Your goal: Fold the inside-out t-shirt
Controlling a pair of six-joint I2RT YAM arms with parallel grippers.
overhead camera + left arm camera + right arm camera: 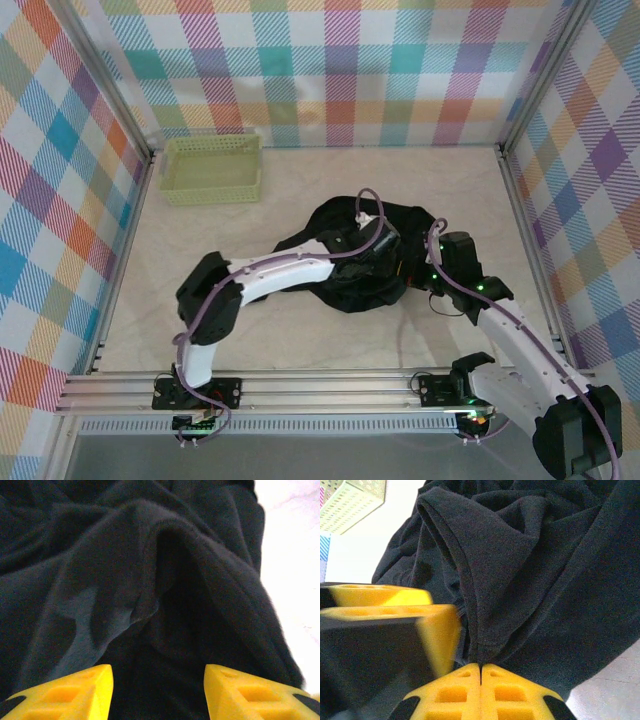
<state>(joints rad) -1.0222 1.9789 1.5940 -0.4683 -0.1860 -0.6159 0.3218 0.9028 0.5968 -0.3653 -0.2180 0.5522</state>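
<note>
Black soft cloth t-shirt (345, 290), inside-out, heaped in a rumpled mound right under both pincers, not yet folded nor even spread flat. Right pincer (481, 672) pressed fully together, nipping a stitched hem edge of that cloth at its very tips, with a ridge of fabric rising straight ahead of it. Left pincer (157, 685) parted, yellow fingers (75, 690) wide of each other, gripping nothing, a raised fold standing just ahead of the gap and more dark cloth below. Pale green plastic lattice basket (210, 190) well ahead and to the left of both pincers, apart from the cloth. Pale table top (300, 340) bare on the near side.

Step in hand, by the look of it: taking two holds on the garment to lift and spread it. To do it well:
- Lower the left pincer onto the fold ahead and close on one layer near an edge or seam, never on a thick bunch.
- Hold the right grip firm, given the risk of slipping from so shallow a nip.
- Draw the two apart sideways, gently, to pull the cloth taut and flat before any fold
</note>
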